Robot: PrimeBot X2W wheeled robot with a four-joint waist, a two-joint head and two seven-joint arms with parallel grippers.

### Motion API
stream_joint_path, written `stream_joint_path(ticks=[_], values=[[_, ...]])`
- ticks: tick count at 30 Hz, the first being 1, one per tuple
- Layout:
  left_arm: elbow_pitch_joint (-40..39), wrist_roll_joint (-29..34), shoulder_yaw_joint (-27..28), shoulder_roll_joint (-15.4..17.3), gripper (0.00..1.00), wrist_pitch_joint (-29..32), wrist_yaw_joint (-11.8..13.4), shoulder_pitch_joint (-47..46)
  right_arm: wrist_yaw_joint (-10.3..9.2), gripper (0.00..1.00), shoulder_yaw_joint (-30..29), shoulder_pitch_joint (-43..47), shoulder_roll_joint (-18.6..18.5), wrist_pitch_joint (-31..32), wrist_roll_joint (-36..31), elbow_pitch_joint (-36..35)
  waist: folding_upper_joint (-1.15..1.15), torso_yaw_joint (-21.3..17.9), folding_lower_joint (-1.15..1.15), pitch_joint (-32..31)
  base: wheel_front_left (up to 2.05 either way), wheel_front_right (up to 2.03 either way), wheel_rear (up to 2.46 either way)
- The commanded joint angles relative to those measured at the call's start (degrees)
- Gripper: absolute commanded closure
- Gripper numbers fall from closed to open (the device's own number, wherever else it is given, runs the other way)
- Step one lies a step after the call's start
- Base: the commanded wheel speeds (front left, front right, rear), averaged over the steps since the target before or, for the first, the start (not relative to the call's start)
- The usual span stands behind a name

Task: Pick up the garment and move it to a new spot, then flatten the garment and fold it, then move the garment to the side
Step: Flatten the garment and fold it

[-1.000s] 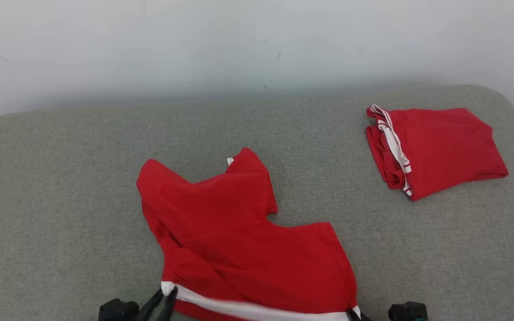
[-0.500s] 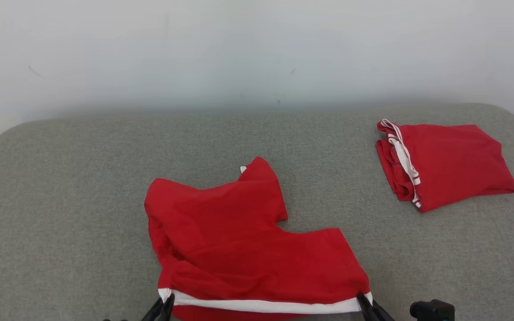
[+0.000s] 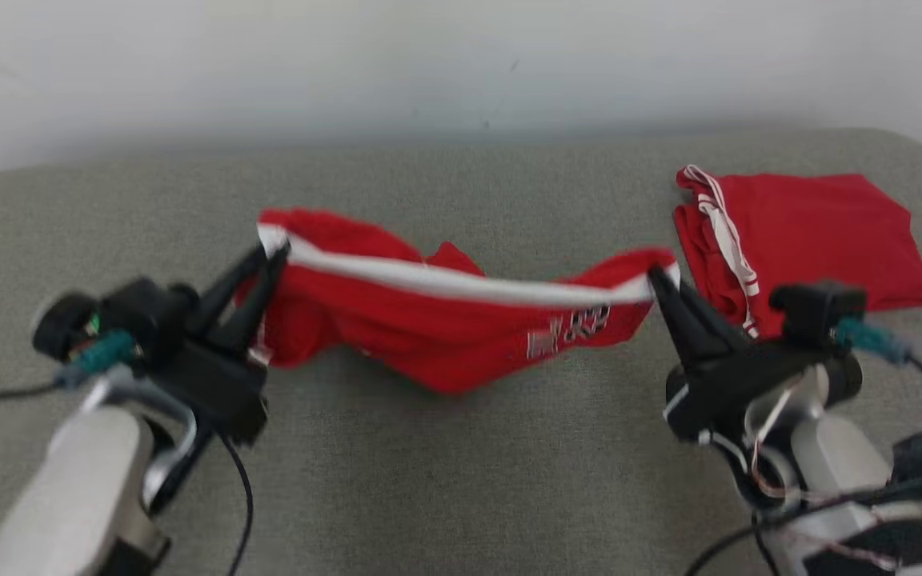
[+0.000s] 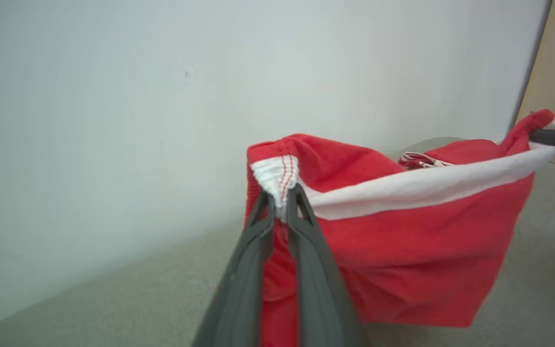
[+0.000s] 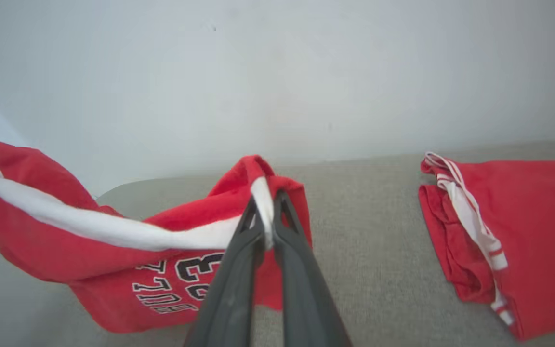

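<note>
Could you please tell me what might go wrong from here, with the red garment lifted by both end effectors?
The left end effector and right end effector each pinch only a corner of the white hem, so a corner might slip out mid-carry. The garment sags bunched in the middle and may land creased. The folded garment lies close beside the right end effector; the arm could brush and disturb it.

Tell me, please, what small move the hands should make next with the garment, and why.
The left hand and right hand each pinch an end of the white band, yet the garment sags bunched between them, so I'd probably ease them apart to pull it taut.
</note>
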Motion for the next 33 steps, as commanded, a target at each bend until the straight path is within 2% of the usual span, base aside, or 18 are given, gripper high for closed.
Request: stream_joint_path(ticks=[1,5,6,10,12,14,21,24,27,30,33], values=[[0.82,-1.12,-0.6,1.55,1.0,1.4,-0.29,-5.96,0.01,1.0,-0.3,-6.26,0.26,0.78,-0.25,1.54,-0.01,-1.14,-0.01,5.01,0.0,0.0,0.0],[4.57,-3.54,-3.19,3.94,1.0,5.2,-0.34,-20.67,0.01,1.0,-0.71,-20.78,1.56,2.99,1.64,7.41,-0.01,-1.27,-0.01,10.16,0.0,0.0,0.0],[4.57,-3.54,-3.19,3.94,1.0,5.2,-0.34,-20.67,0.01,1.0,-0.71,-20.78,1.56,2.99,1.64,7.41,-0.01,-1.27,-0.01,10.16,0.0,0.0,0.0],[10.19,-7.47,-7.86,5.57,1.0,7.4,-0.38,-35.13,0.01,1.0,-2.2,-35.74,1.92,3.71,5.31,14.36,-0.01,-1.16,-0.01,14.75,0.0,0.0,0.0],[15.53,-11.45,-11.12,5.39,1.0,9.09,-0.39,-45.25,0.01,1.0,-3.88,-46.38,2.21,4.02,8.51,19.85,-0.01,-0.97,-0.01,17.82,0.0,0.0,0.0],[19.53,-14.08,-13.03,5.07,1.0,9.48,-0.39,-52.12,0.01,1.0,-5.52,-52.7,2.64,4.15,10.51,23.75,-0.01,-0.75,-0.01,19.62,0.0,0.0,0.0],[31.69,-18.35,-17.42,0.82,1.0,6.5,-0.4,-71.33,0.02,1.0,-6.64,-71.72,1.34,0.71,9.6,33.78,-0.01,0.61,-0.01,24.69,0.0,0.0,0.0],[36.02,-19.42,-18.87,-0.91,1.0,3.31,-0.4,-76.96,0.01,1.0,-5.58,-77.29,0.34,-1.83,8.03,37.55,-0.01,1.19,-0.01,26.22,0.0,0.0,0.0],[39.89,-19.25,-19.07,-2.47,1.0,-2.34,-0.4,-80.48,0.01,1.0,-3.71,-80.59,-0.19,-5.41,6.77,39.77,-0.01,1.67,-0.01,27.4,0.0,0.0,0.0],[42.99,-19.08,-21.03,-3.52,1.0,-6.11,-0.4,-79.92,0.01,1.0,-1.57,-80.42,0.08,-8.71,7.52,40.75,-0.01,2.04,-0.01,27.77,0.0,0.0,0.0],[44.26,-21.62,-22.96,-3.83,1.0,-9.33,-0.4,-75.45,0.01,1.0,3.02,-76.13,0.04,-11.44,9.67,40.17,-0.01,2.33,-0.01,26.98,0.0,0.0,0.0]])
